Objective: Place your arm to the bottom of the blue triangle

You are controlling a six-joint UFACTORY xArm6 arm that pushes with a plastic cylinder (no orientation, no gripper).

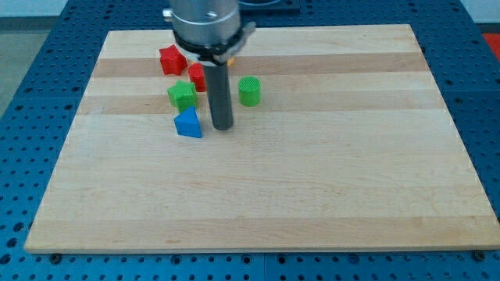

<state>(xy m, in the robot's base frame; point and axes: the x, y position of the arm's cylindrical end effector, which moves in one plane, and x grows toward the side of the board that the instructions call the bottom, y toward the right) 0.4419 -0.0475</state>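
My tip [223, 127] rests on the wooden board [312, 179], just beside the blue triangle [187, 124] at its 3 o'clock. The rod carries no fingers. A green star-shaped block [182, 95] sits at the triangle's 12 o'clock

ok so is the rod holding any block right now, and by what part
Nothing is held. My tip stands on the board just to the view's right of the blue triangle, apart from it.

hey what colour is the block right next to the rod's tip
Blue: the triangle sits just left of my tip in the camera view.
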